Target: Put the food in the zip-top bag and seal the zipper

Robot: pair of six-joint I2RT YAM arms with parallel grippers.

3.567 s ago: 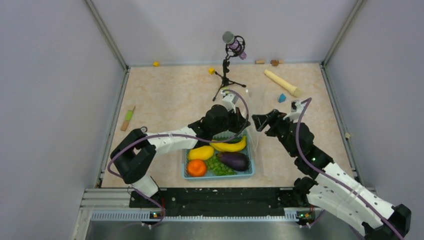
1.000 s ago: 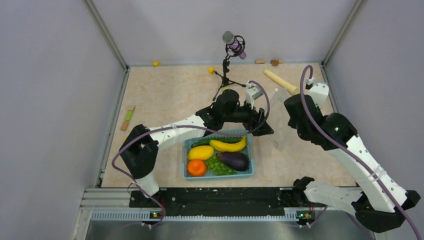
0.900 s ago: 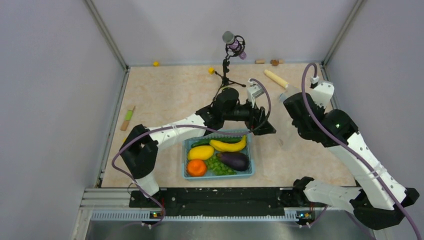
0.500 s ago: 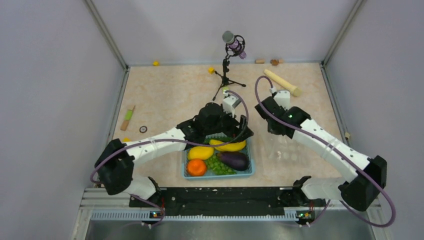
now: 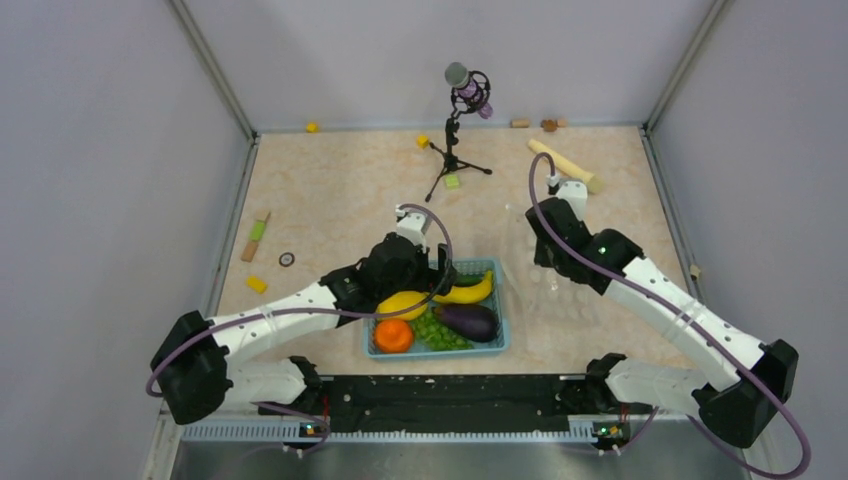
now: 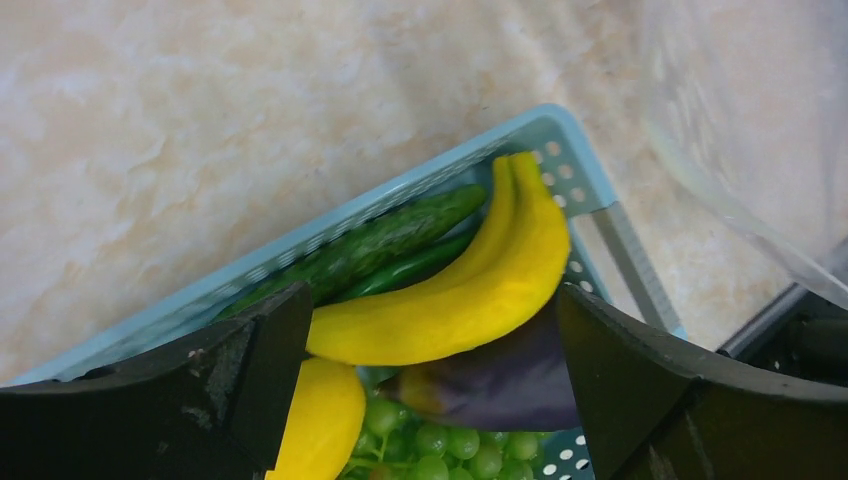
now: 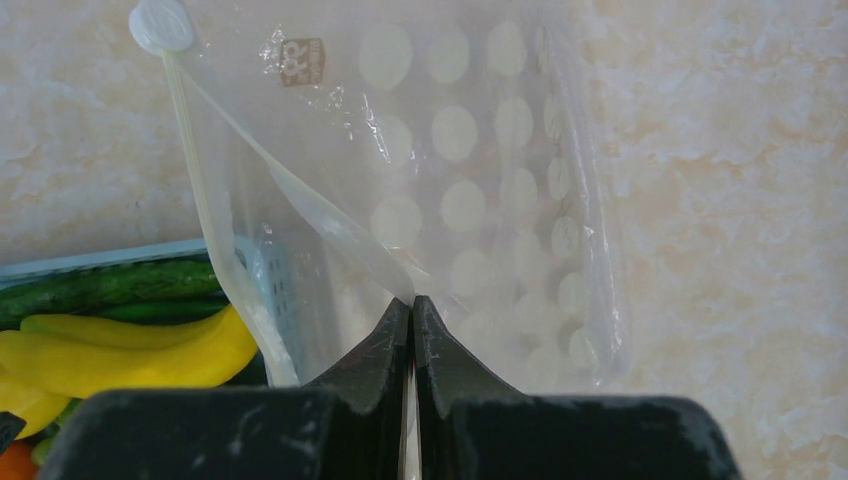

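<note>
The food lies in a light blue basket [image 5: 500, 340]: banana [image 6: 470, 295], cucumber [image 6: 370, 245], eggplant [image 6: 500, 385], grapes [image 6: 450, 440], yellow oval fruit [image 6: 320, 420] and orange [image 5: 393, 336]. My left gripper [image 6: 430, 350] hangs open just above the banana, a finger on either side of it and touching nothing. The clear dotted zip-top bag [image 7: 470, 200] sits right of the basket. My right gripper [image 7: 412, 303] is shut on its mouth edge. The whitish zipper [image 7: 200, 200] runs down from its slider [image 7: 160, 25]. The top view shows the left gripper [image 5: 440, 272], right gripper [image 5: 541, 262] and bag [image 5: 565, 295].
A microphone on a tripod [image 5: 455, 130] stands behind the basket. A beige wooden cylinder [image 5: 565, 165] lies at the back right. Small blocks [image 5: 452, 181] [image 5: 257, 284], a green-tipped stick [image 5: 258, 235] and a ring [image 5: 287, 259] lie scattered. Walls close in three sides.
My right gripper shut on the bag and holds it beside the basket's right side. My left gripper drew back leftward to over the basket, now open.
</note>
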